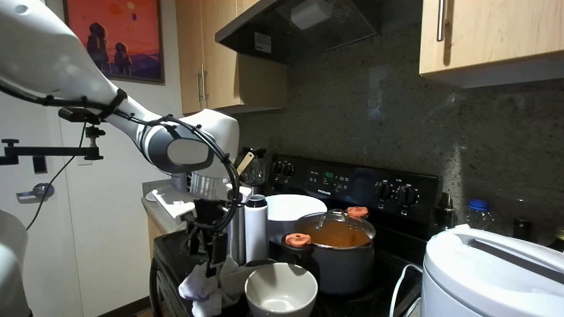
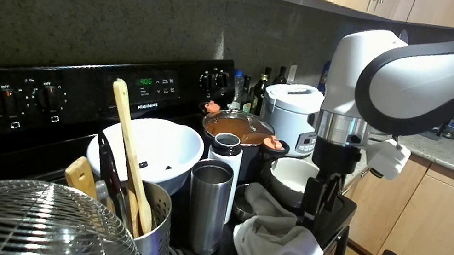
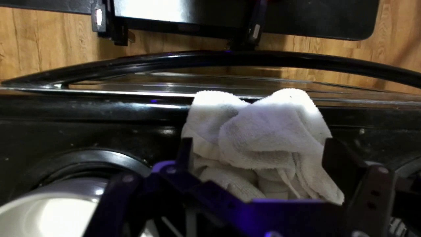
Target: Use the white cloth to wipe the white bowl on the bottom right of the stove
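Observation:
The white cloth lies crumpled at the front edge of the black stove, in both exterior views (image 1: 200,286) (image 2: 275,248) and in the wrist view (image 3: 263,131). The white bowl stands upright beside the cloth, in both exterior views (image 1: 282,293) (image 2: 291,176) and at the lower left of the wrist view (image 3: 56,214), partly cut off. My gripper (image 1: 205,255) points down at the cloth, close to the bowl; it also shows in an exterior view (image 2: 318,204). In the wrist view its fingers (image 3: 258,148) are wide apart with the cloth between and below them. I cannot tell whether they touch it.
A lidded pot (image 1: 343,264) stands behind the bowl. A white bottle (image 1: 257,229), a steel tumbler (image 2: 207,208) and a large white basin (image 2: 153,147) stand near the cloth. A rice cooker (image 1: 493,273) is beyond the pot. A utensil holder (image 2: 158,223) holds tall spoons.

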Controlling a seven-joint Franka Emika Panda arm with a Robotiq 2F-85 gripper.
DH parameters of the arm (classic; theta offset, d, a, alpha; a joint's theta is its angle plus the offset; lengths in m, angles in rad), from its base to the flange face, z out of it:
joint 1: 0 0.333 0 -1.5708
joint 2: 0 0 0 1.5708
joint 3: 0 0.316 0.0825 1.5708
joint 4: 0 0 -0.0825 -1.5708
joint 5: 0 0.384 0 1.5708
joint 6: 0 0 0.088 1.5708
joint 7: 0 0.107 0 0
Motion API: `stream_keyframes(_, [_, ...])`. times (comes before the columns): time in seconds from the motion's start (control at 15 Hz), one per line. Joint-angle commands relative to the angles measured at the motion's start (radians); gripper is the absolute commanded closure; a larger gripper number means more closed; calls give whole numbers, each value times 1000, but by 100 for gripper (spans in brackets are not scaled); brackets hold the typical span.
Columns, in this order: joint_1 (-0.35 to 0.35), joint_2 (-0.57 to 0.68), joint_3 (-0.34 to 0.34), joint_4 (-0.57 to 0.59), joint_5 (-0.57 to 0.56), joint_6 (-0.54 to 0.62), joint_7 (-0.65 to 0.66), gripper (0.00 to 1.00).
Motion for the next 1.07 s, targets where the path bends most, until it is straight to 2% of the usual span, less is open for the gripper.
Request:
stream_keyframes(0.0, [4,96,-10,1,8,75,-62,0])
stream_keyframes(0.6, [67,240,8,7,105,128,-162,0])
stream_keyframes(0.67, [68,248,14,7,101,132,-156,25])
stream_keyframes(0.73, [69,255,17,8,95,138,-157,26])
stream_keyframes(1.0, [59,268,35,8,74,179,-130,58])
